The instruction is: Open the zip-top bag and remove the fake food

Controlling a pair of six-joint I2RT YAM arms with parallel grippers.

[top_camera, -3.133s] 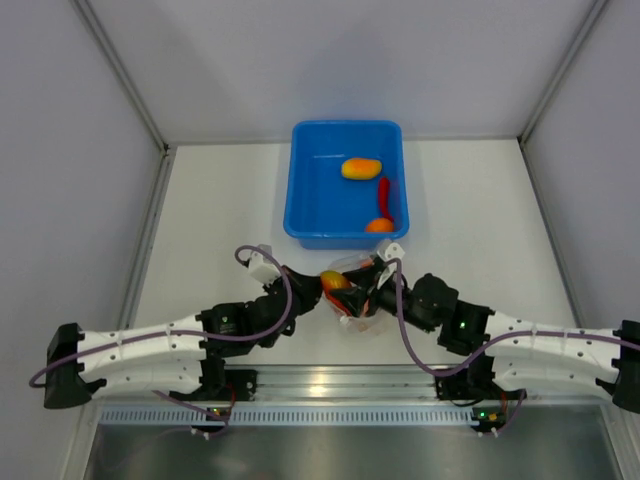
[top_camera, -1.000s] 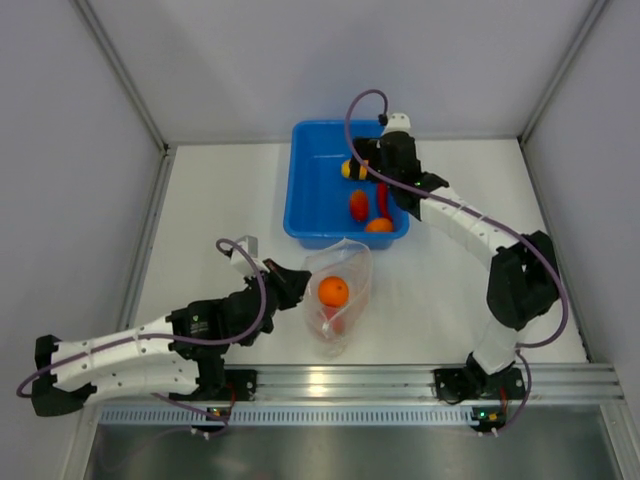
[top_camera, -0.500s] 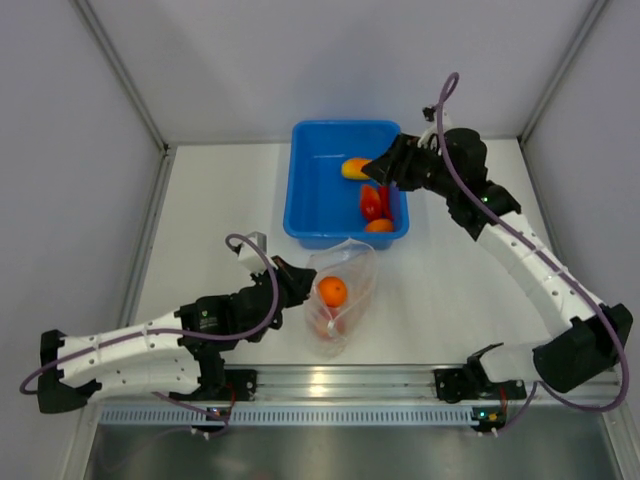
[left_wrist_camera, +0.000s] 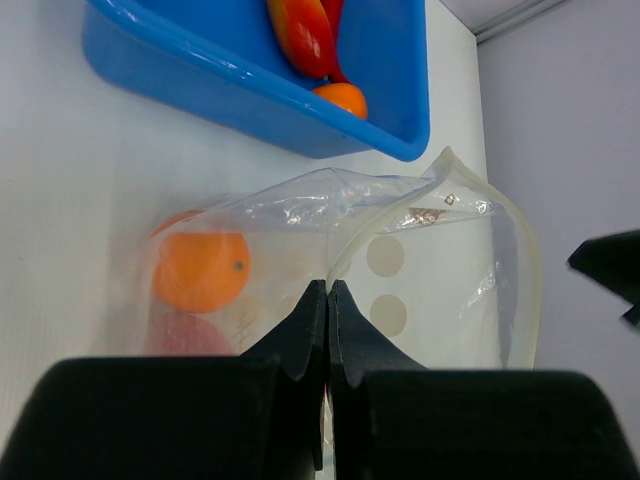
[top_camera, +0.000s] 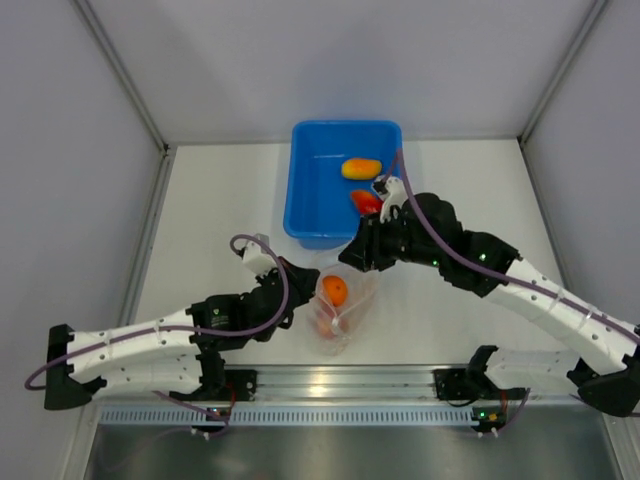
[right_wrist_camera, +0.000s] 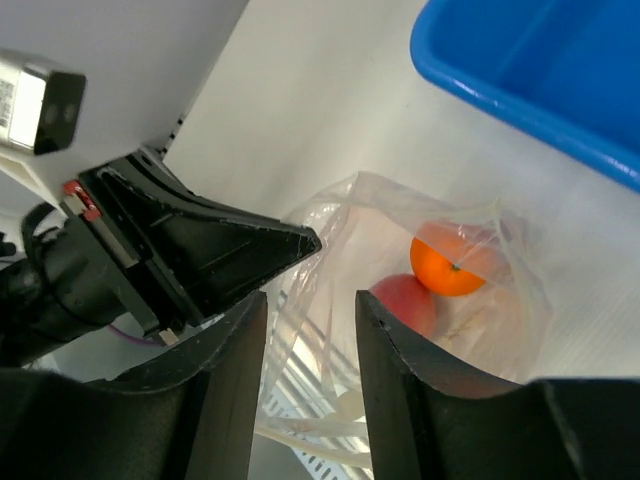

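The clear zip-top bag (top_camera: pixel 347 318) lies open on the white table in front of the blue tub (top_camera: pixel 310 190). An orange fruit (top_camera: pixel 335 290) and a pink one (left_wrist_camera: pixel 188 335) are inside it. My left gripper (top_camera: pixel 303 293) is shut on the bag's rim (left_wrist_camera: pixel 345 255) and holds the mouth open. My right gripper (top_camera: pixel 352 258) is open and empty just above the bag's mouth; in the right wrist view (right_wrist_camera: pixel 310 302) the orange fruit (right_wrist_camera: pixel 450 265) and the pink one (right_wrist_camera: pixel 405 302) lie right of the gap between its jaws. A yellow-orange fruit (top_camera: pixel 360 168) and a red piece (top_camera: pixel 366 200) lie in the tub.
The tub's near wall (left_wrist_camera: pixel 230 95) stands close behind the bag, with another small orange piece (left_wrist_camera: pixel 340 98) in its corner. Grey walls enclose the table on three sides. A metal rail (top_camera: pixel 340 385) runs along the near edge.
My right gripper has come back from over the blue tub to the bag's mouth, open and empty. One more red piece lies in the tub. My left gripper keeps its hold.
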